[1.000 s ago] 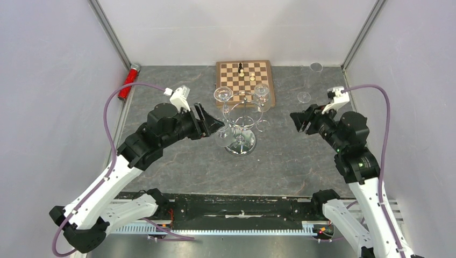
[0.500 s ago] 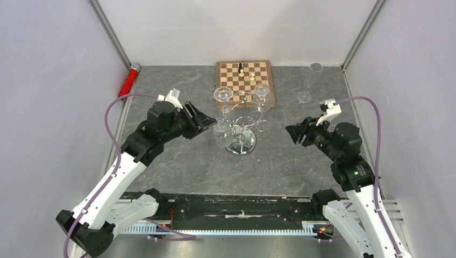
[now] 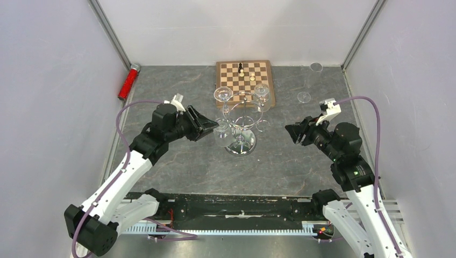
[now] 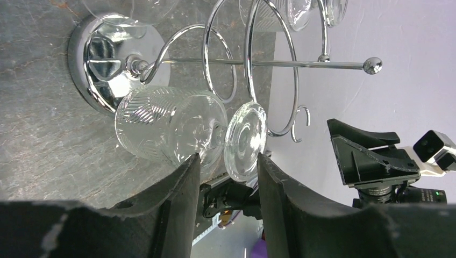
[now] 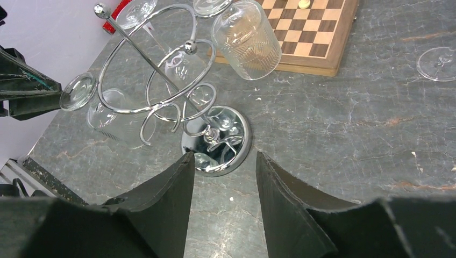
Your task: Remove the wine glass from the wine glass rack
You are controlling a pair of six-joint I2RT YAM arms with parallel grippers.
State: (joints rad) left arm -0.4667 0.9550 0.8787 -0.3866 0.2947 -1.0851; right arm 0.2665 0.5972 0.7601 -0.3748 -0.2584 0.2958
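Left of the wine glass rack, the left gripper flanks the foot of a wine glass beside the rack's ring; whether it pinches, I can't tell. Right of the rack, the right gripper hovers with fingers spread.

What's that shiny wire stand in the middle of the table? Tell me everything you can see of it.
It is a wine glass rack of shiny chrome-looking wire: a round mirrored base, a thin central post ending in a small ball, and a ring with curled loop arms. It stands upright on the grey stone-look table, on the arms' side of the chessboard. Clear glasses hang bowl-down from its loops.
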